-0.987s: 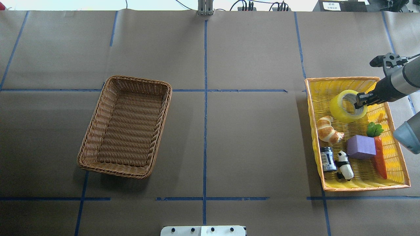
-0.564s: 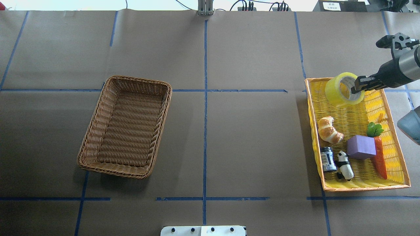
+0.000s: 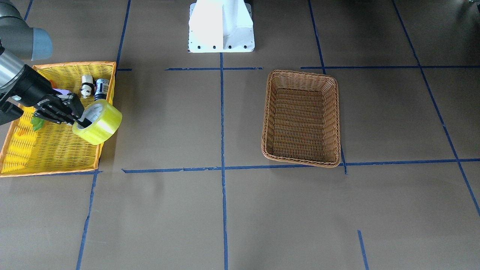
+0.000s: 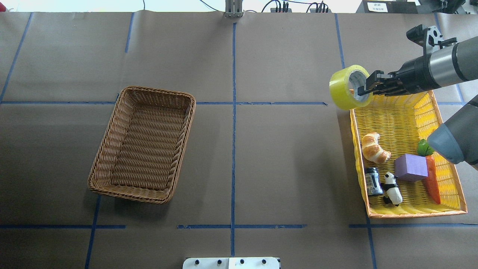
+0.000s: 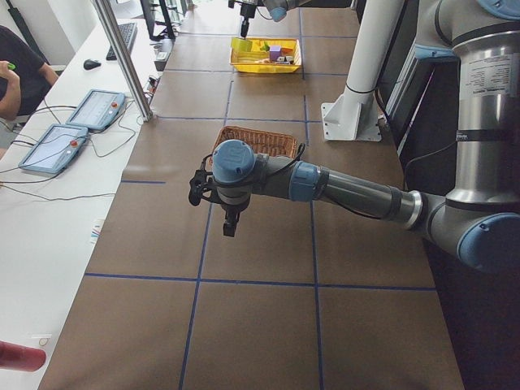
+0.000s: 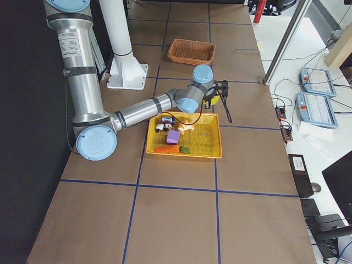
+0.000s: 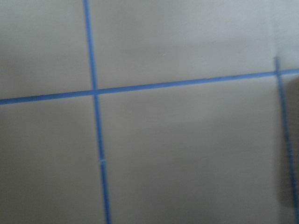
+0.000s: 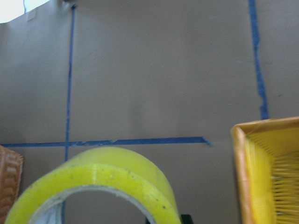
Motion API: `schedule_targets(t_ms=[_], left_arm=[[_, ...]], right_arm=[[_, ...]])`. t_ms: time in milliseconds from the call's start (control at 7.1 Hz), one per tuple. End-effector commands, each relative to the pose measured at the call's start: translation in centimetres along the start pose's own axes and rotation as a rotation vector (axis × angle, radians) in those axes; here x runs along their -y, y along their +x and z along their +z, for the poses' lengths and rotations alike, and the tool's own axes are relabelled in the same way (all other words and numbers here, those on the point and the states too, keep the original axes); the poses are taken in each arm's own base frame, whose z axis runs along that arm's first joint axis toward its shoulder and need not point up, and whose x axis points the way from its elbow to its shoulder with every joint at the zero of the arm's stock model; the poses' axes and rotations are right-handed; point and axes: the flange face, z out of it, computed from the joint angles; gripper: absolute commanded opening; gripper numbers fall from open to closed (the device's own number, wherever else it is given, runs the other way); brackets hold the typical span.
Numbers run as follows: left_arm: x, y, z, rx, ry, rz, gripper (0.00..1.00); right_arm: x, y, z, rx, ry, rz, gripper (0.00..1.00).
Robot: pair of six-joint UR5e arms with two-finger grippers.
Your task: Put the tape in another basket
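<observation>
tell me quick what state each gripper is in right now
Left gripper: cannot tell, it shows only in the side view.
Right gripper: closed, holding the tape.

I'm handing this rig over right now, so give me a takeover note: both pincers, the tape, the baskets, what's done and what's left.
Right pincer: shut on the tape, with one finger inside its core.
Left pincer: seen only from the side; cannot tell whether it is open or shut.
Tape: in the air over the yellow tray, at its edge on the side of the wicker basket, which is empty.
Done: tape grasped and off the tray floor.
Left: carry it across to the wicker basket, lower it, release.
</observation>
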Motion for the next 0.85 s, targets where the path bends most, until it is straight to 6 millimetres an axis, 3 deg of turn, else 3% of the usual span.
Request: schedule_targets(t_ms=[0,282,423,705], left_arm=[[1.1,7.3,4.5,-0.123,-0.029,-0.02,1.0],[2.9,14.2,6.2,-0.215,0.004,-0.109,1.0],[3.5,16.7,6.3,-0.26,0.016,-0.145,1.0],[2.8,20.9,8.8,-0.305,0.046,-0.167,1.0]], right_arm=[[-2.5,-4.2,1.6,0.138,-0.029,0.05,0.01],[-4.7,-6.9,2.2,0.267,-0.041,0.125,0.01],[-6.7,-8.3,2.7,0.358,-0.051,0.174,0.01],[-9.7,-10.4,3.6,0.489,-0.024,0.23,0.01]])
